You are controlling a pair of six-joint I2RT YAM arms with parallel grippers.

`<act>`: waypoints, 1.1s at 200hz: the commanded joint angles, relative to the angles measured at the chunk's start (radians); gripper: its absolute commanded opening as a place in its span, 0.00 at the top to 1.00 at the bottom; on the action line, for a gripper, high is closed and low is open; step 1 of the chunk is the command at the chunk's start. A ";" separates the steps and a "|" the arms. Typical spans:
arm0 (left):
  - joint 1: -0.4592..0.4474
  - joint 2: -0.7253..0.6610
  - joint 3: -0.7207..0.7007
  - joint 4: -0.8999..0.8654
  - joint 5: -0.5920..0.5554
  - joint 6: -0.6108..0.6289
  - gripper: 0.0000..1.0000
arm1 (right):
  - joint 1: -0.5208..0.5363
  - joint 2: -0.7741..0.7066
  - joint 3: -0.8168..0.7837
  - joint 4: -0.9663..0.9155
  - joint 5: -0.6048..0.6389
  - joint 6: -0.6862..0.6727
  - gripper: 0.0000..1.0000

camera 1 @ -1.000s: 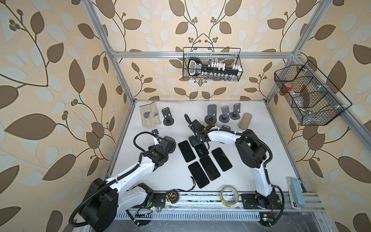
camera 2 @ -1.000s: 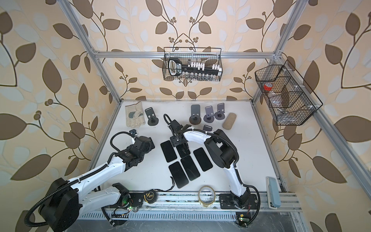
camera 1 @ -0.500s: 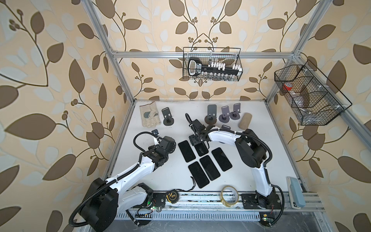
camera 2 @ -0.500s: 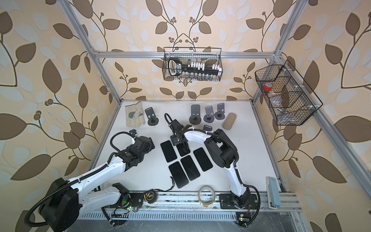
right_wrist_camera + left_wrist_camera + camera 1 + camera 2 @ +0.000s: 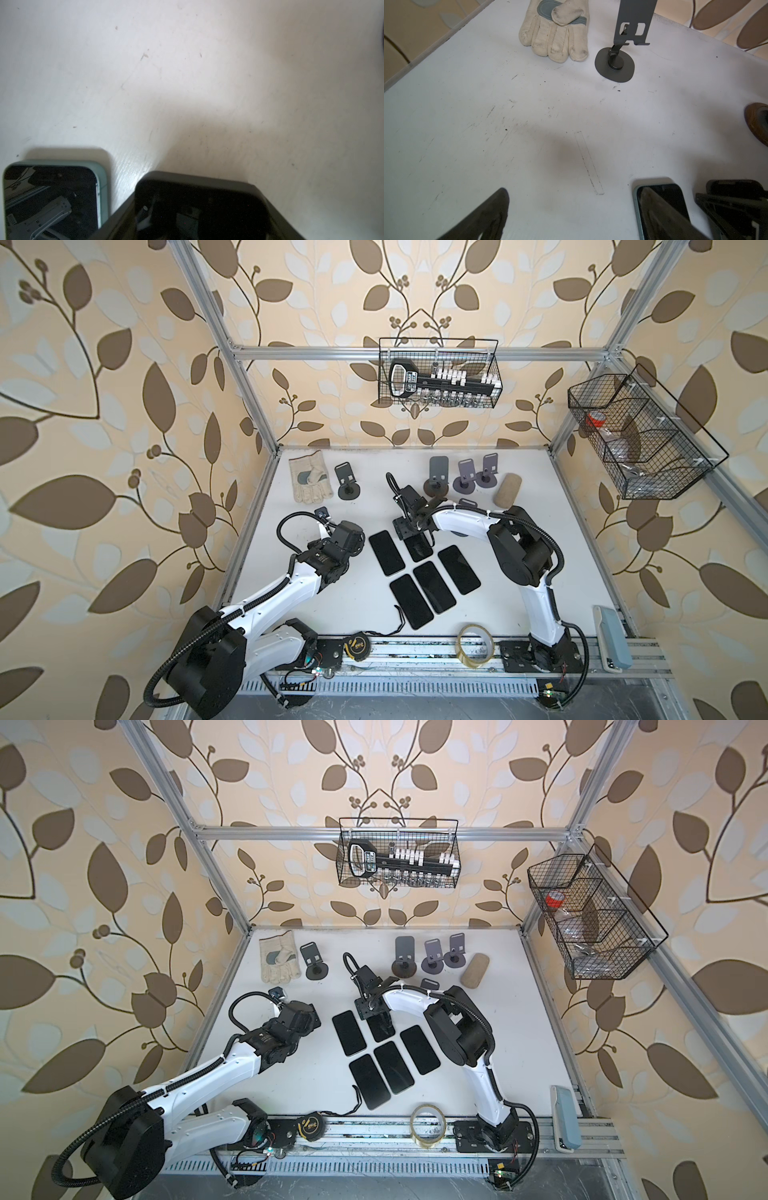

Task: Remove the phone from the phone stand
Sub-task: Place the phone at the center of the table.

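Though barely shifted since a sec ago, still clamps the dark phone (image 5: 199, 207) in the right end effector (image 5: 419, 536) (no give in the jaws), low over the worktop (image 5: 357, 614), just beside a teal-cased phone (image 5: 52, 197). Puts it well clear of the phone stands (image 5: 473, 477) at back, so removal looks done, w/ release pending. Cannot tell if touching down yet. Left end effector (image 5: 575, 199) spread wide, idle, grasping nothing.
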 commanded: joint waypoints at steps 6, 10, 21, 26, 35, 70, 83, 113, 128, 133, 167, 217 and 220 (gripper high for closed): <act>-0.007 0.000 0.032 -0.013 -0.027 -0.010 0.01 | -0.004 0.059 -0.007 -0.051 0.002 -0.011 0.30; -0.008 0.000 0.033 -0.013 -0.027 -0.010 0.01 | -0.004 0.059 -0.007 -0.052 0.003 -0.010 0.30; -0.007 0.003 0.033 -0.013 -0.028 -0.010 0.01 | -0.004 0.061 -0.007 -0.054 0.002 -0.010 0.30; -0.007 0.003 0.033 -0.012 -0.027 -0.010 0.01 | -0.004 0.061 -0.007 -0.054 0.002 -0.010 0.30; -0.007 0.006 0.035 -0.011 -0.025 -0.009 0.01 | -0.004 0.061 -0.006 -0.054 0.000 -0.012 0.28; -0.007 0.012 0.037 -0.011 -0.021 -0.005 0.01 | -0.004 0.061 -0.006 -0.051 -0.013 -0.017 0.24; -0.007 0.012 0.037 -0.010 -0.021 -0.003 0.01 | -0.004 0.062 -0.010 -0.049 -0.020 -0.017 0.24; -0.007 0.012 0.036 -0.008 -0.021 -0.004 0.01 | -0.001 0.070 -0.010 -0.050 -0.027 -0.016 0.24; -0.006 0.012 0.036 -0.008 -0.021 -0.003 0.01 | 0.001 0.073 -0.009 -0.050 -0.035 -0.013 0.26; -0.006 0.012 0.036 -0.008 -0.021 -0.004 0.01 | 0.001 0.073 -0.009 -0.048 -0.036 -0.013 0.26; -0.007 0.013 0.036 -0.007 -0.021 -0.003 0.01 | 0.004 0.076 -0.007 -0.049 -0.050 -0.015 0.25; -0.006 0.017 0.038 -0.008 -0.024 -0.004 0.01 | 0.007 0.069 -0.032 -0.023 -0.090 -0.015 0.25; -0.007 0.017 0.037 -0.008 -0.024 -0.003 0.01 | 0.007 0.070 -0.033 -0.023 -0.091 -0.015 0.25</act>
